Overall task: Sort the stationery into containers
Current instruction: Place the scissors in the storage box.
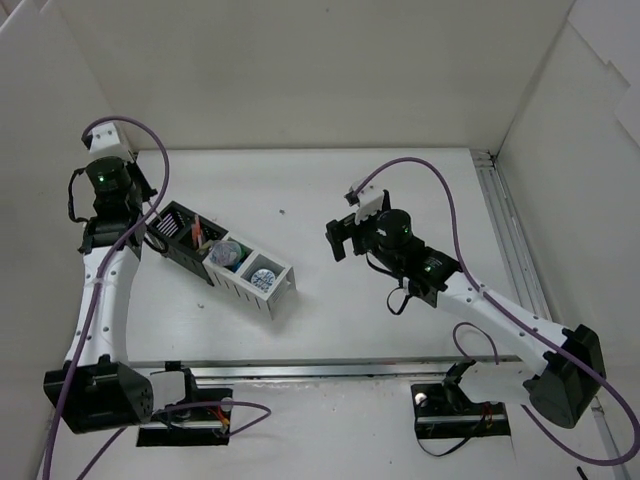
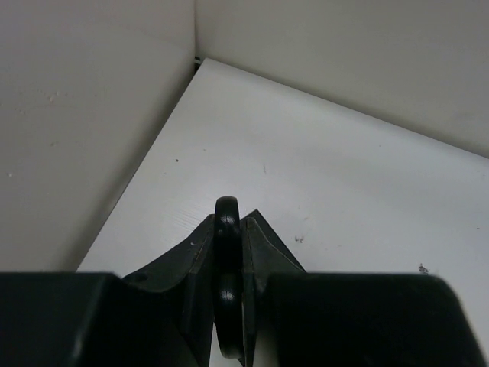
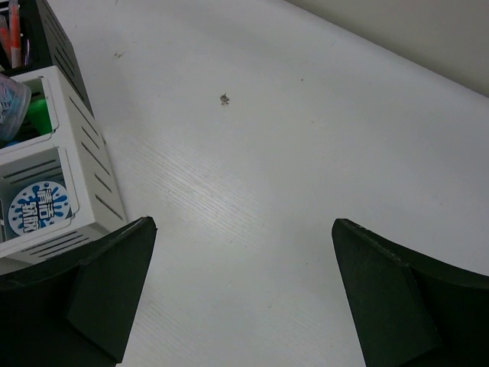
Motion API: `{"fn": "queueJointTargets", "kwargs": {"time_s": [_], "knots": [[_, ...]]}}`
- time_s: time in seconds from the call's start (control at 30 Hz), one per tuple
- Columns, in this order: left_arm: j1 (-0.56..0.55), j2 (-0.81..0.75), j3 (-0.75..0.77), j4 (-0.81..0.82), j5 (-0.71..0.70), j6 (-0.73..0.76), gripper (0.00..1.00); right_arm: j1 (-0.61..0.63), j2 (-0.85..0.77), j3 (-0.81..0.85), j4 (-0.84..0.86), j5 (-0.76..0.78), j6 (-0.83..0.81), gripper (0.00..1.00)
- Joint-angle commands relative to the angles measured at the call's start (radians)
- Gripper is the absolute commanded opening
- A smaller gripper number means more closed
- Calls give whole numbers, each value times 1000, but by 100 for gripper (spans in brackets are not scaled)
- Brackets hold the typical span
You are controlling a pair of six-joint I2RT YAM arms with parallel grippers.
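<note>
My left gripper [image 2: 229, 222] is shut on a black ring, the handle loop of the scissors [image 2: 227, 264]; their blades are hidden. In the top view it [image 1: 110, 165] is raised at the table's back left corner, fingers hidden under the wrist. The containers [image 1: 255, 288] lie in a diagonal row, black boxes [image 1: 170, 240] to the left of the white ones. They hold pens [image 1: 197, 232], a clear jar [image 1: 226, 254] and a round blue-and-white item [image 1: 264, 277]. My right gripper [image 1: 340, 240] is open and empty right of the row. In the right wrist view it [image 3: 244, 229] hangs over bare table.
The right wrist view shows the white boxes [image 3: 84, 153] at its left edge, with the round blue-and-white item [image 3: 38, 208], a green highlighter [image 3: 40, 115] and the jar [image 3: 9, 107]. White walls stand at the left, back and right. A metal rail [image 1: 510, 240] runs along the table's right edge.
</note>
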State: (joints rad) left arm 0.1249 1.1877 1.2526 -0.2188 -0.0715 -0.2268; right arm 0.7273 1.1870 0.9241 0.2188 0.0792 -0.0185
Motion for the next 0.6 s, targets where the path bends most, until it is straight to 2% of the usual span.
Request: {"fn": "queueJointTargets", "kwargs": {"time_s": [0.0,0.13,0.3,0.47,0.5,0.57], "knots": [[2,65,25,174,-77,40,0,3,17,70,68,-50,-27,98],[2,159,30,257,-96,15,0,9,57,81,87,-114,-43,98],[2,260,11,369,-131,3,0,58,125,119,67,-84,-95,98],[-19,323,47,293,-154,-22,2,61,152,131,63,-44,-92,98],[-30,326,56,242,-171,-29,21,61,152,133,67,-50,-92,98],[-30,320,70,190,-177,-54,49,66,163,143,65,-73,-98,98]]}}
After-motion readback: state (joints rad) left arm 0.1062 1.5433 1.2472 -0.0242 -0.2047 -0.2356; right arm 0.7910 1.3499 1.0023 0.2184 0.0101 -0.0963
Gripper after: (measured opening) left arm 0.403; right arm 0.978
